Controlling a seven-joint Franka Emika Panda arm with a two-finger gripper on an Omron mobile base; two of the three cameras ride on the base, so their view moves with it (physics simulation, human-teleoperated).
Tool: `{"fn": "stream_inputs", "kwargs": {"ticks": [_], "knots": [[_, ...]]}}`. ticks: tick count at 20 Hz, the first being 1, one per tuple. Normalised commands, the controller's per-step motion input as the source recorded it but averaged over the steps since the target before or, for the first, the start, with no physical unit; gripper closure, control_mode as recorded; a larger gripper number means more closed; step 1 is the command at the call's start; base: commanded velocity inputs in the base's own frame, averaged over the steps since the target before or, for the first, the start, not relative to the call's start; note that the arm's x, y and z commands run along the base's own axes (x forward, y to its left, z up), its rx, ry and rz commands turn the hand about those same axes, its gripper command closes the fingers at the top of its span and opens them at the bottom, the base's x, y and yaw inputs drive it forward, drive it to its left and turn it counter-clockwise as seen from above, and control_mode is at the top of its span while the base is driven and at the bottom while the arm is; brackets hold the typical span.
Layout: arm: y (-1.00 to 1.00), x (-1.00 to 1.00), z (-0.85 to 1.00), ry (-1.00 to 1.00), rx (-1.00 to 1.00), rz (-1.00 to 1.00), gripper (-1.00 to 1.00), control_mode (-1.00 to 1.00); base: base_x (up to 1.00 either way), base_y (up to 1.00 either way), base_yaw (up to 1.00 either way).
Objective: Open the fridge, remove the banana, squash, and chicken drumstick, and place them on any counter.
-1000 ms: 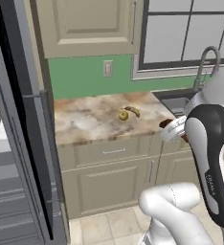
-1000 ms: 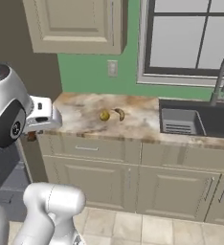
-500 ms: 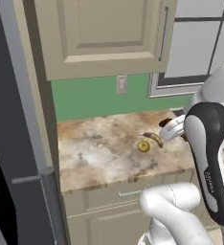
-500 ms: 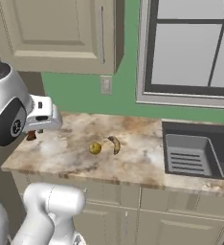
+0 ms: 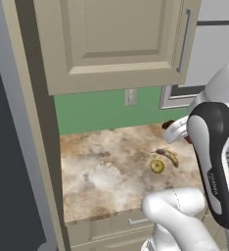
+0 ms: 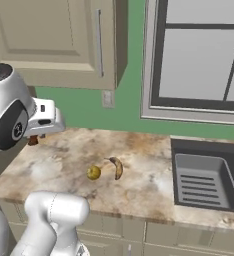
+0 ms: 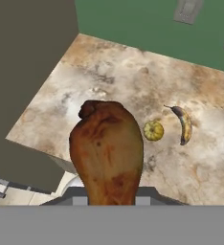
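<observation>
My jaws (image 7: 106,203) are clamped on a brown, glossy, club-shaped chicken drumstick (image 7: 106,148), which sticks out straight ahead of them with its thick rounded end nearest and its narrower knobby end farthest.

Beyond and below the drumstick lies a mottled beige-and-brown stone-look worktop (image 7: 114,76). Just to the right of the jaws, a small round yellow-olive squash (image 7: 153,130) sits on it. A little farther right, beside the squash but apart from it, lies a small curved yellow banana with dark brown tips (image 7: 183,124). From the right base camera the squash (image 6: 93,172) and banana (image 6: 117,167) rest near the middle of the worktop (image 6: 139,185), with a dark sink basin (image 6: 204,180) well off to their side.

To the left of the jaws rises a flat dark grey-brown panel (image 7: 30,72), meeting the worktop's left edge. Ahead stands a green wall (image 7: 133,21) carrying a pale outlet plate (image 7: 188,10). A beige panelled upper cabinet (image 5: 121,39) hangs above.

The stretch of worktop between the dark panel and the squash is bare. Its near edge drops off just beneath the jaws.
</observation>
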Motion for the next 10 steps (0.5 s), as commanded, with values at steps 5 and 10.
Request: {"fn": "stream_inputs", "kwargs": {"ticks": [5, 10], "knots": [[0.00, 0.00, 0.00, 0.00, 0.00, 0.00, 1.00, 1.00, 0.00, 0.00, 0.00], [0.00, 0.00, -0.02, 0.00, 0.00, 0.00, 1.00, -1.00, 0.00, 0.00, 0.00]]}}
